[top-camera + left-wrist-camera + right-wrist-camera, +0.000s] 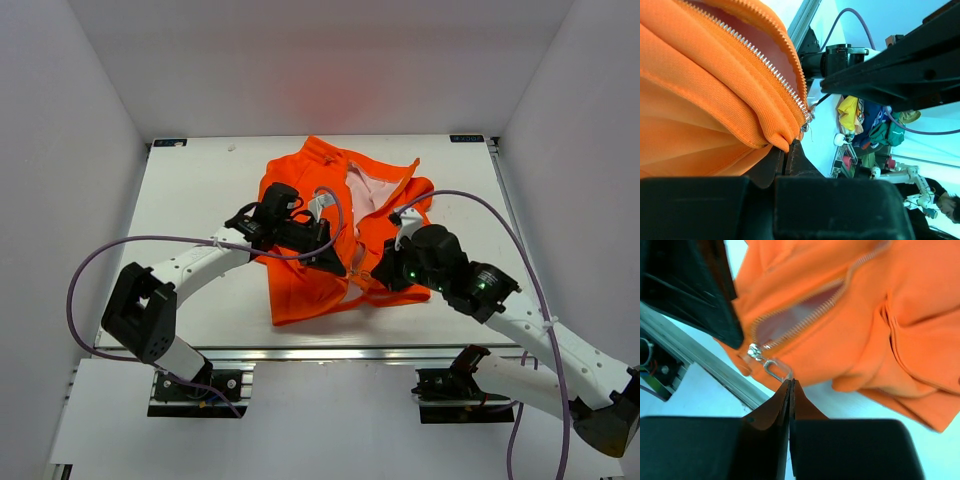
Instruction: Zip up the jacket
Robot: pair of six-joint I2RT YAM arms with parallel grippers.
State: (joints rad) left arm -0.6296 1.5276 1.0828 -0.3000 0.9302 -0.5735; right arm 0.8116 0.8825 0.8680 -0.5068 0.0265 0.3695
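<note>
The orange jacket (310,285) lies crumpled mid-table, its pale lining showing at the collar (362,190). My left gripper (335,262) is shut on a fold of the jacket's hem (777,140), just below the bottom end of the zipper (765,62). The left fingers (800,160) are pressed together on the cloth. My right gripper (375,275) is shut, and the far end of the metal zipper pull (772,369) sits pinched at its very tips (790,381). The slider (754,351) sits at the bottom of the zipper, whose teeth stand apart above it.
An aluminium rail (330,352) runs along the table's near edge, well clear of both grippers. The left arm's black finger (695,285) hangs right beside the right gripper. Purple cables (100,260) loop over both arms. White walls enclose the table.
</note>
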